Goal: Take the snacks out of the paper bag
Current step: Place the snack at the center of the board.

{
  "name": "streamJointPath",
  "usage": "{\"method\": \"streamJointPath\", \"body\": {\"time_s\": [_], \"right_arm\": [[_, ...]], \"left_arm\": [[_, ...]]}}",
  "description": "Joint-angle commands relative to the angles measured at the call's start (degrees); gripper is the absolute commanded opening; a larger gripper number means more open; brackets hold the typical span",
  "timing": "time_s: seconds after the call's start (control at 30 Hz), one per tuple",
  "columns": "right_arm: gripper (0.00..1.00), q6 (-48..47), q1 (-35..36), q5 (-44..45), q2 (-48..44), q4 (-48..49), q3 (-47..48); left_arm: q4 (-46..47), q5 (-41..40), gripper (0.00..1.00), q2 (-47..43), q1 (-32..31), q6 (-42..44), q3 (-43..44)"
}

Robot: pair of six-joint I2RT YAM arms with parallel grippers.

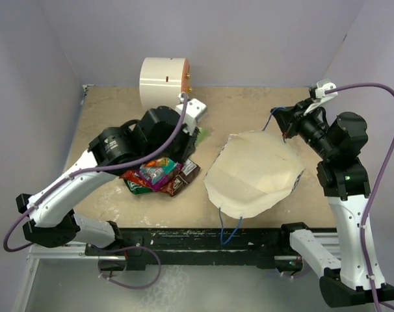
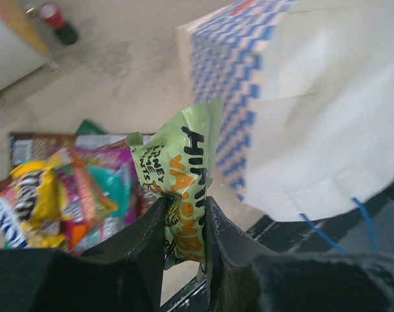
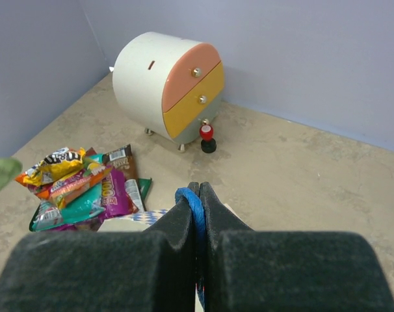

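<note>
Clenching the left pincer (image 2: 184,224) on the crinkly green snack packet (image 2: 183,172), carrying toward the glossy packet pile (image 2: 60,192), right pincer (image 3: 198,201) pinching the blue cord handle (image 3: 192,203).

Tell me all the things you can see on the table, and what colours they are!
snack pile: one heap of several packets, yellow, orange, teal, purple, brown, on the table left of the bag
green snack packet: one, light green with orange letters, pinched in the left gripper, above the pile
paper bag: one, white inside, blue-and-white pattern outside, mouth open, right of the middle
blue cord handles: thin, blue, one at the bag's near edge, one at the far edge
round drum: one, white with orange and yellow drawer fronts, at the back
small red-topped knob: one, red and black, beside the drum
left gripper: black, shut on the green packet
right gripper: black, shut on a blue cord handle
</note>
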Motion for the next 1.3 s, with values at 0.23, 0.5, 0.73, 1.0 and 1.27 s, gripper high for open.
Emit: {"method": "streamJointPath", "body": {"time_s": [0.23,0.5,0.73,1.0,1.27], "right_arm": [[0.00,0.04,0.05,1.91,-1.57,2.46,-0.88],[0.00,0.05,0.04,1.26,-1.10,2.37,-0.07],[0.00,0.02,-0.02,1.03,-0.98,2.06,0.00],[0.00,0.13,-0.01,1.06,-1.83,1.39,-0.47],[0.00,0.45,-0.02,0.91,-0.13,4.09,-0.08]], "left_arm": [[-19.10,-20.43,0.31,2.59,21.68,3.61,-2.54],[-9.18,-13.45,0.35,2.56,27.27,8.84,-8.13],[-5.61,-8.17,0.39,4.75,29.77,11.24,-10.60],[-4.46,-5.70,0.37,5.27,30.42,10.07,-12.32],[-2.31,-2.00,0.47,3.69,30.42,6.48,-9.61]]}}
